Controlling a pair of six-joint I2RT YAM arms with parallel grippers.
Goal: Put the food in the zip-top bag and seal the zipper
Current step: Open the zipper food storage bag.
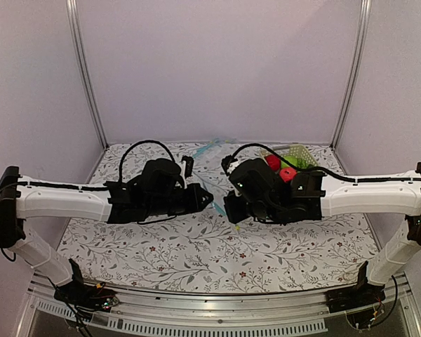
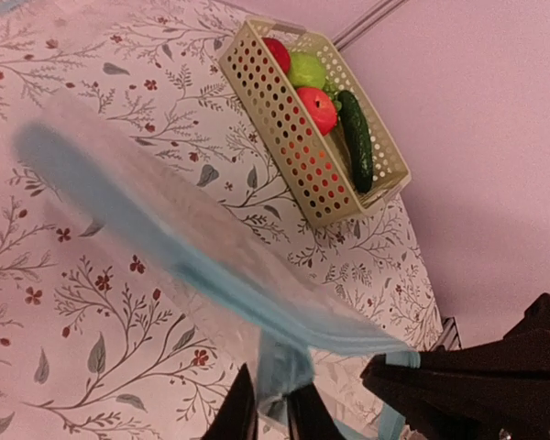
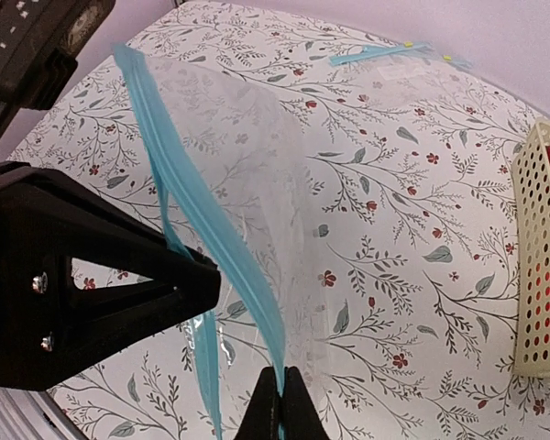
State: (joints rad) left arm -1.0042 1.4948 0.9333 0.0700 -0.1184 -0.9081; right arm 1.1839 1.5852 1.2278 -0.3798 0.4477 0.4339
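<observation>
Clear, crinkly plastic hangs between the two arms. The zip-top bag [image 3: 257, 156] is held up off the floral bench [image 3: 394, 275], well apart from the cream perforated basket [image 2: 284, 128] and to its left in the overhead view. The light blue zipper [image 3: 202, 220] runs along the bag's mouth, and both grippers grip it close together. The left gripper [image 2: 273, 412] has its jaws pinched on a fold of the blue strip. The right gripper [image 3: 280, 408] has its jaws closed tight on the strip's edge. The food lies in the basket: a round red fruit [image 2: 277, 53] at one end, then a bright green apple [image 2: 307, 71], an orange-red oval piece [image 2: 318, 108], and a dark green cucumber [image 2: 356, 137] along one wall.
</observation>
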